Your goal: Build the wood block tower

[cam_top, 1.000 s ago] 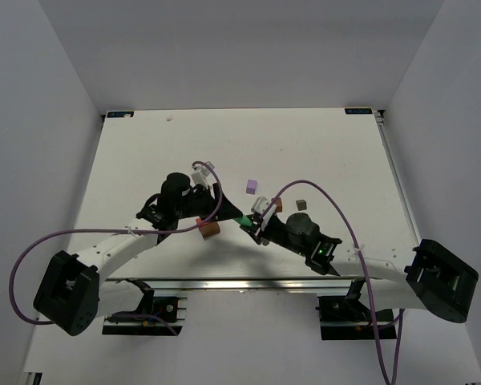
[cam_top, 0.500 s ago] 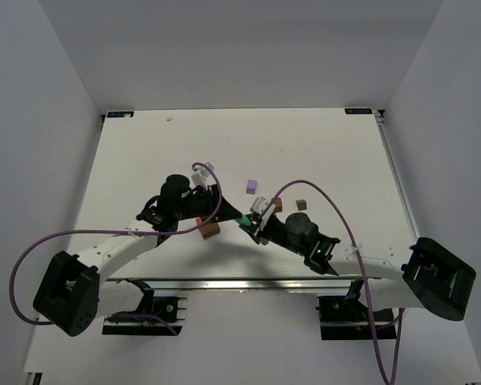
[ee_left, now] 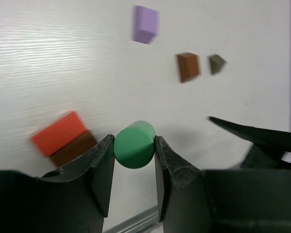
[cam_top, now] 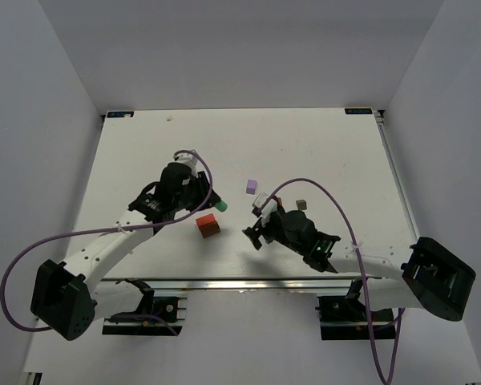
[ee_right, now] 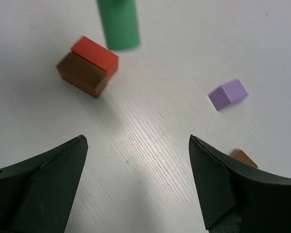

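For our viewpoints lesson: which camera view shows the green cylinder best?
Left wrist: the green cylinder sits large and central, pinched by the left gripper. Top external shows only a tiny green spot; right wrist shows it blurred, cut off at the top.

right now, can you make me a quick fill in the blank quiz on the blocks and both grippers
1. The left gripper is clamped on a round block coloured ____.
2. The red-orange block rests on a lower block coloured ____.
3. The right gripper holds nothing and is not shut but ____.

Missing words: green; brown; open
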Action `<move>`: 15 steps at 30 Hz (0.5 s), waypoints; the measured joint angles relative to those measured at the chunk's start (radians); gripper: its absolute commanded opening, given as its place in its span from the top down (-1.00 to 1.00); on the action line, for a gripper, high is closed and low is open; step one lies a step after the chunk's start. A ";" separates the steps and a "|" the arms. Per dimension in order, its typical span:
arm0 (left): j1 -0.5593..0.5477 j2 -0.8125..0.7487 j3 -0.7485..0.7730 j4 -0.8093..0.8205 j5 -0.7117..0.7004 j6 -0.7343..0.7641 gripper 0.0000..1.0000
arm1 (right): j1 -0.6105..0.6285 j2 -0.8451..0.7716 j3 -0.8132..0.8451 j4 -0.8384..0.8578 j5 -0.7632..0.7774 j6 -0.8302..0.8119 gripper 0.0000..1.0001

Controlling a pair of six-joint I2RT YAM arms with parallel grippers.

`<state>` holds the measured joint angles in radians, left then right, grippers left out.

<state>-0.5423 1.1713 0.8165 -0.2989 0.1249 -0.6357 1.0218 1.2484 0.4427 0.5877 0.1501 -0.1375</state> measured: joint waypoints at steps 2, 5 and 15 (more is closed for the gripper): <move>0.000 -0.002 0.035 -0.080 -0.097 0.001 0.86 | -0.022 -0.016 0.000 -0.042 0.034 0.017 -0.79; 0.001 0.002 0.079 -0.209 -0.217 0.000 0.86 | -0.071 -0.054 -0.001 -0.101 0.096 0.048 -0.79; -0.021 0.078 0.104 -0.378 -0.358 0.030 0.87 | -0.171 -0.179 -0.050 -0.173 0.166 0.110 -0.77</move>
<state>-0.5632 1.2491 0.9207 -0.6765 -0.2329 -0.6056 0.8505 1.0698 0.3927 0.4149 0.3157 -0.0277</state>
